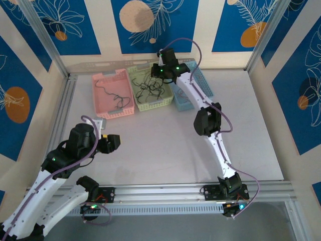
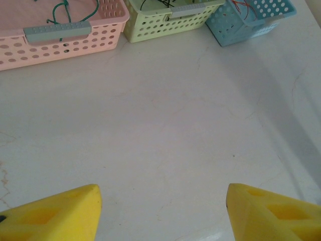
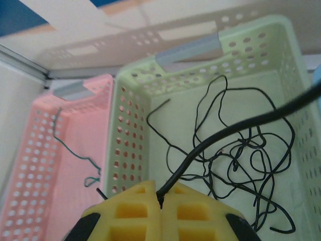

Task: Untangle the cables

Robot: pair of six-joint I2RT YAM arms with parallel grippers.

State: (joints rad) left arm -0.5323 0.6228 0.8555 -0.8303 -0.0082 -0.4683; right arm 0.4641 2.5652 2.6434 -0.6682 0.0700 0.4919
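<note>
Here, right gripper (image 3: 161, 197) clenched on black cable (image 3: 220, 133) above green basket (image 3: 133, 150), left gripper (image 2: 163, 207) released

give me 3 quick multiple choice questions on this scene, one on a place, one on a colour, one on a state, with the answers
1. The tangle of black cables lies: A on the bare table; B in the green basket; C over an arm.
2. The thin cable in the pink basket is: A green; B white; C yellow.
3. The right pincer is: A wide open; B shut on a basket rim; C shut on one black strand.

Answers:
1 B, the loops lie on its floor.
2 A, it shows dark green against the pink.
3 C, the yellow pads meet with the strand running out between them.
</note>
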